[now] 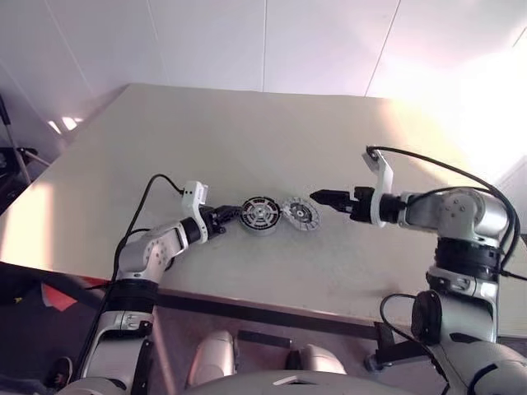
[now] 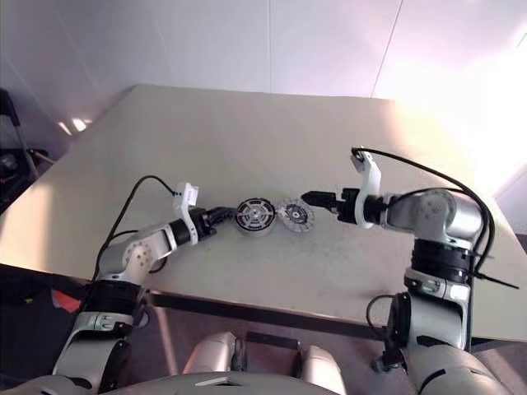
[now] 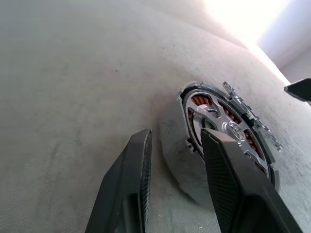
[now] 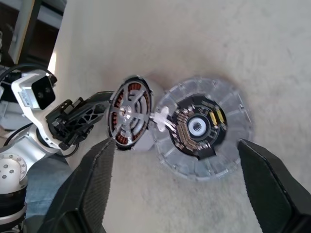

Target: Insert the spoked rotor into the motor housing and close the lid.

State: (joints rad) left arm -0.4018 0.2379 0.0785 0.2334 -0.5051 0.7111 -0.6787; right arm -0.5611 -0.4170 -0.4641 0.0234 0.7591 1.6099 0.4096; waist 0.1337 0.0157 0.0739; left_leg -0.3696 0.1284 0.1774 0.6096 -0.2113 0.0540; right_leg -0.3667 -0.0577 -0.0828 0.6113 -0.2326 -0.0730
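The motor housing lies flat on its base near the middle of the table. The spoked rotor sits inside it, with pale spokes over the copper ring. My left gripper reaches in from the left. Its fingers are part open over the housing's near rim, one across the face. The lid lies right of the housing and touches it, ribbed rim and dark centre showing. My right gripper hovers just right of the lid, wide open with nothing in it.
The beige table stretches far back and to both sides. Its front edge runs close below the parts. Dark furniture stands beyond the table's left side.
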